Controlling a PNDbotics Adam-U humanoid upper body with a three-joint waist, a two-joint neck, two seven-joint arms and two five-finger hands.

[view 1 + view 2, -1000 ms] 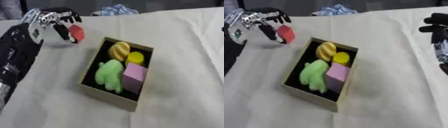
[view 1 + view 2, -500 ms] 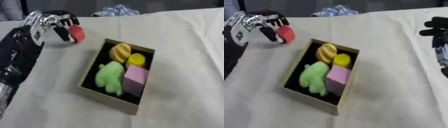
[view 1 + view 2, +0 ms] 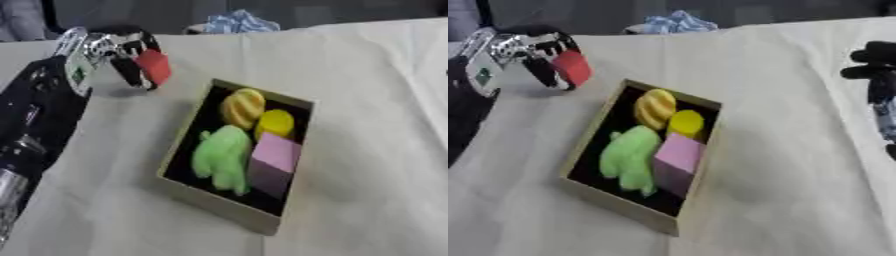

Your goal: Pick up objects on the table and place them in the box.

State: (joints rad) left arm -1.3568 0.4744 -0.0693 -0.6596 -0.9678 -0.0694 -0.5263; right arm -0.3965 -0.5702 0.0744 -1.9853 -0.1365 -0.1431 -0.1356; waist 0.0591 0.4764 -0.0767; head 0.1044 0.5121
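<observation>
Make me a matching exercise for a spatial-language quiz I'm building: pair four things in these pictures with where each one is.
Things:
1. red block
2. green toy
3. pink cube
4. right hand

Places:
A. in the box, on its left side
B. at the right edge, away from the box
C. held in the left hand, left of the box
D. in the box, right of the green toy

Pairs: 1-C, 2-A, 3-D, 4-B

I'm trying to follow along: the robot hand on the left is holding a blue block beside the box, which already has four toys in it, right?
Not quite: the block is red, not blue, as the left eye view shows. The left robot hand holds it beside the shallow cardboard box, which already has four toys in it.
</observation>
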